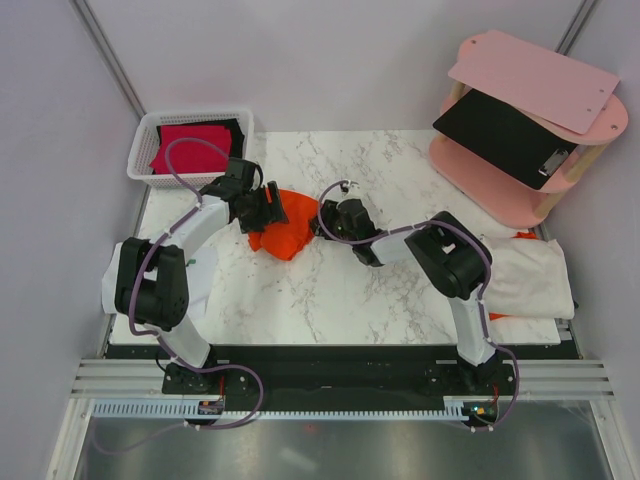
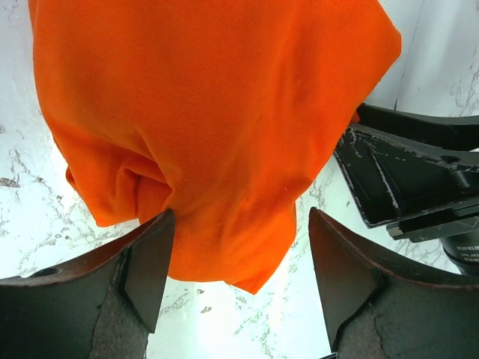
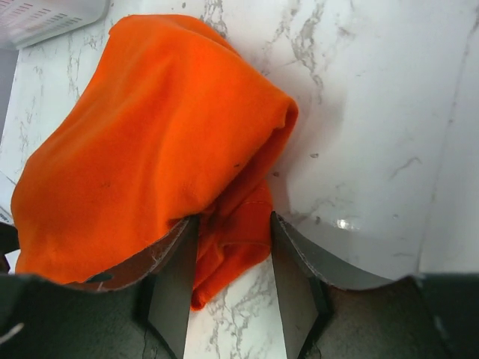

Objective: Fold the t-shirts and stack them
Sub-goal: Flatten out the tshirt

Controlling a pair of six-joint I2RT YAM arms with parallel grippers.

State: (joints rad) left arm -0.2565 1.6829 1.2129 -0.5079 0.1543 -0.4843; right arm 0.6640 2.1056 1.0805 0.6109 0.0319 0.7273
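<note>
The orange shirt [image 1: 285, 238] lies crumpled in a heap on the table [image 1: 340, 290], near the middle and between the two arms. The left hand [image 2: 238, 273] is released, its fingers spread wide on either side of a hanging edge of the cloth and not pinching it. The right hand [image 3: 233, 284] is closing on a bunched fold that fills the gap between its fingers. If the right hand pulls once it has closed, the shirt would likely drag along as a lump, since nothing holds the other side. The fold it is closing on seems several layers thick, so the shirt may not open flat. The hands are also close together and could knock into each other.
</note>
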